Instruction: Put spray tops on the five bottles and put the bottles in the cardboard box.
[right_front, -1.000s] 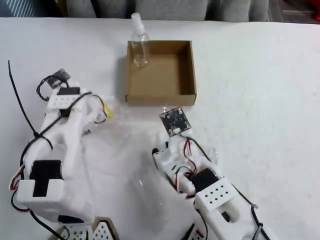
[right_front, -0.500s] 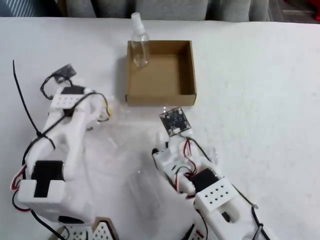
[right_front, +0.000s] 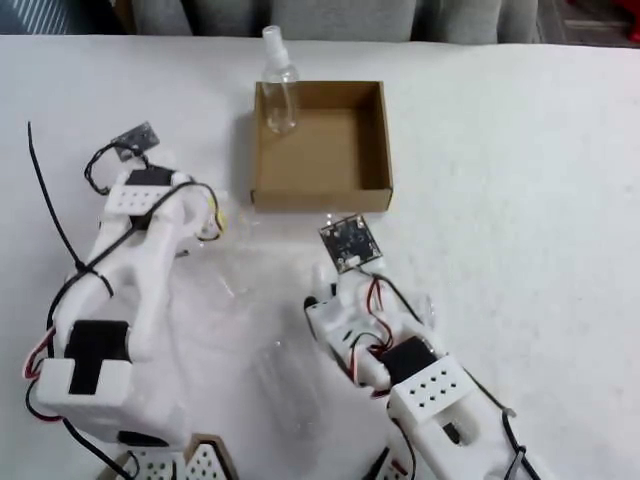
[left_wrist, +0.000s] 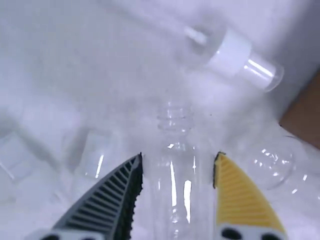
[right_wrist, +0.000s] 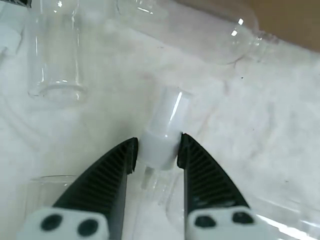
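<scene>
My left gripper (left_wrist: 177, 175) has its grey and yellow fingers closed against the sides of a clear capless bottle (left_wrist: 176, 150) lying on the white cloth, neck pointing away. In the high view this gripper (right_front: 214, 224) sits left of the cardboard box (right_front: 372, 140). My right gripper (right_wrist: 156, 150) is shut on a white spray top (right_wrist: 162, 135), held just above the cloth in front of the box. One bottle with a spray top (right_front: 280, 88) stands in the box's far left corner. A loose spray top (left_wrist: 235, 52) lies beyond the left gripper's bottle.
Other clear bottles lie about: one (right_wrist: 200, 30) by the box wall (right_wrist: 290, 20), one (right_wrist: 55, 50) beside it, one (left_wrist: 272, 167) near the yellow finger, and a faint one (right_front: 290, 375) between the arms. The table's right side is bare cloth.
The left arm's wrist has shifted a little toward the table's far side while its fingertips stayed about where they were. The right arm has kept still.
</scene>
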